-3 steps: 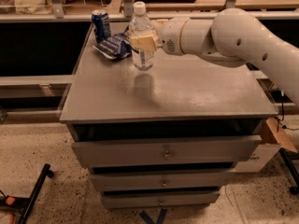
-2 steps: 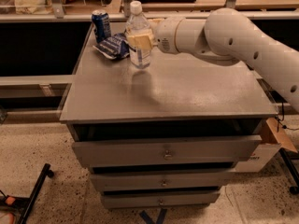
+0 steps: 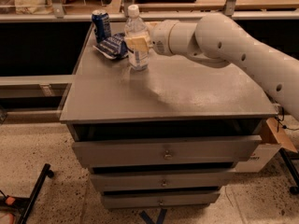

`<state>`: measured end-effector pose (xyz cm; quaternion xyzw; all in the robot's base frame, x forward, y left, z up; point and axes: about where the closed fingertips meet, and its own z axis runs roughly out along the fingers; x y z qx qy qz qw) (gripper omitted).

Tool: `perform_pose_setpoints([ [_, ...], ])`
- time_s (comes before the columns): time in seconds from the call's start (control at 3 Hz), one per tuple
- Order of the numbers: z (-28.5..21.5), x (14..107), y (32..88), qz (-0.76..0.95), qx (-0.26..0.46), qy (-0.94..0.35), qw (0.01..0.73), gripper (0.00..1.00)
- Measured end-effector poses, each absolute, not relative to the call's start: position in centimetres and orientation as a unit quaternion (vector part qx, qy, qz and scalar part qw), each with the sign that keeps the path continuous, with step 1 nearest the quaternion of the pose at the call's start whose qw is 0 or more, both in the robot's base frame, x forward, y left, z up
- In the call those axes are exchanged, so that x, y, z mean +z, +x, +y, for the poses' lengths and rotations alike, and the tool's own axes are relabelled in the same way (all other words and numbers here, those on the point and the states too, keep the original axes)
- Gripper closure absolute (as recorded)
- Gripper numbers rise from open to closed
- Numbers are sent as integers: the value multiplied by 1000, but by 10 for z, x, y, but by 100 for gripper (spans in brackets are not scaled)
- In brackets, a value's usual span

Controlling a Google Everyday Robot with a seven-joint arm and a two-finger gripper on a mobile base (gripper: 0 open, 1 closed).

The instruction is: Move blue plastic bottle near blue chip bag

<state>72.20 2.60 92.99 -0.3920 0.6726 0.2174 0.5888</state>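
The blue plastic bottle (image 3: 137, 41), clear with a white cap, stands upright on the grey cabinet top (image 3: 187, 92) at the back left. My gripper (image 3: 138, 43) reaches in from the right and is opening at the bottle's middle. The blue chip bag (image 3: 112, 46) lies flat just left of the bottle, almost touching it.
A dark blue soda can (image 3: 101, 25) stands behind the chip bag at the back left corner. The cabinet has three drawers (image 3: 163, 152) below. A cardboard box (image 3: 275, 134) sits at the right. A black stand leg (image 3: 32, 195) lies on the floor at the left.
The arm and the bottle have shifted slightly left and back, closer to the chip bag.
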Motion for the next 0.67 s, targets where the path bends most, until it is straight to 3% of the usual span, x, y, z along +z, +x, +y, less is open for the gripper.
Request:
perform_pose_setpoints([
  [0.33, 33, 923, 729, 673, 233, -380, 590, 13],
  [0.67, 38, 919, 732, 670, 247, -371, 594, 0],
])
